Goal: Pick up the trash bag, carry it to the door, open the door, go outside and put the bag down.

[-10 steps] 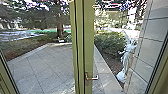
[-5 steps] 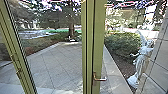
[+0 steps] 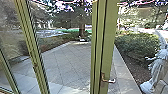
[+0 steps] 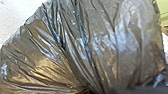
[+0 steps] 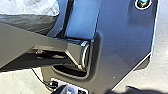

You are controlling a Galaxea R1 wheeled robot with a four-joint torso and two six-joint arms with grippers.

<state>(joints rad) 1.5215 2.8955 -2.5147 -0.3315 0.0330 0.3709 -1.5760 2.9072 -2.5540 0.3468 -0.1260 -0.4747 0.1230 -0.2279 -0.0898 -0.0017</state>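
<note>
The statue [image 3: 158,72] is right of the door handle [image 3: 109,81] — trash bag [image 4: 82,47] near left wrist, grippers' state I cannot tell.

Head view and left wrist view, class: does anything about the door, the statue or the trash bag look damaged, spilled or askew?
Nothing stands out. The door handle is in place on its green frame, the statue stands upright beside the shrub, and the trash bag is creased and gathered, with no visible tear or spill.
</note>
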